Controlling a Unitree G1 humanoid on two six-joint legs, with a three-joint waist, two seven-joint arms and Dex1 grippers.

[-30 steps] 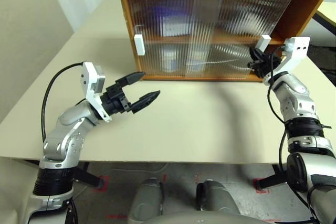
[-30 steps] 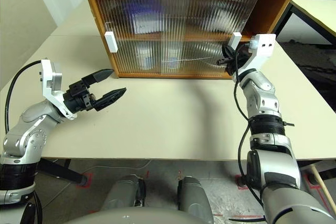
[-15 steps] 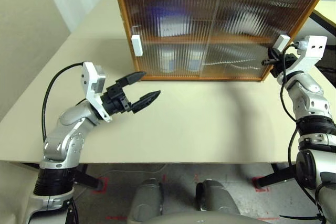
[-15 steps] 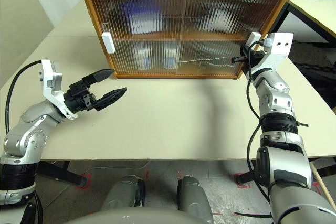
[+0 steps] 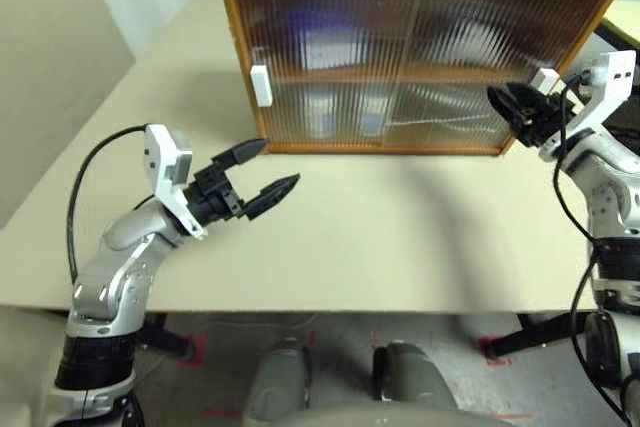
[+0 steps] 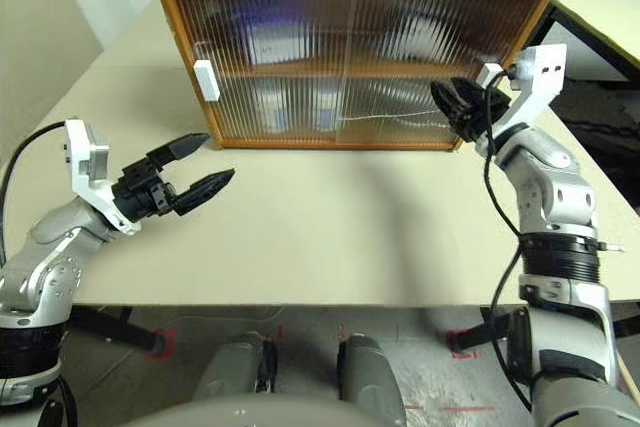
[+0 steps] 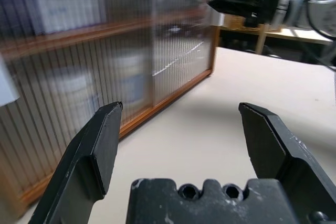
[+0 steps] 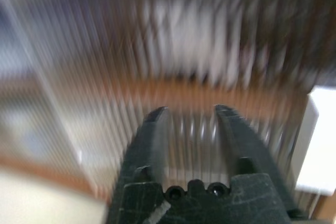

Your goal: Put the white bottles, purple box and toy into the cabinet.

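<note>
The cabinet point(image 5: 415, 47) stood at the back of the bench point(image 5: 400, 237), both ribbed doors drawn across its front so that the contents showed only as blurs behind them; two pale shapes on the lower shelf, likely the bottles point(image 5: 345, 112), sat side by side near the middle; a purplish-white blur on the upper shelf looked like the box point(image 5: 325, 42), though the ribbing made it hard to be sure; the toy could not be made out; one white handle point(image 5: 262, 86) sat at the cabinet's left edge and the other handle point(image 5: 546, 80) at its right edge; the left pincer point(image 5: 260, 175) hovered above the bench in front of the cabinet's left corner, its fingers spread wide and holding nothing; the right pincer point(image 5: 508, 104) was just beside the right handle, apart from it, fingers partly parted and empty
</note>
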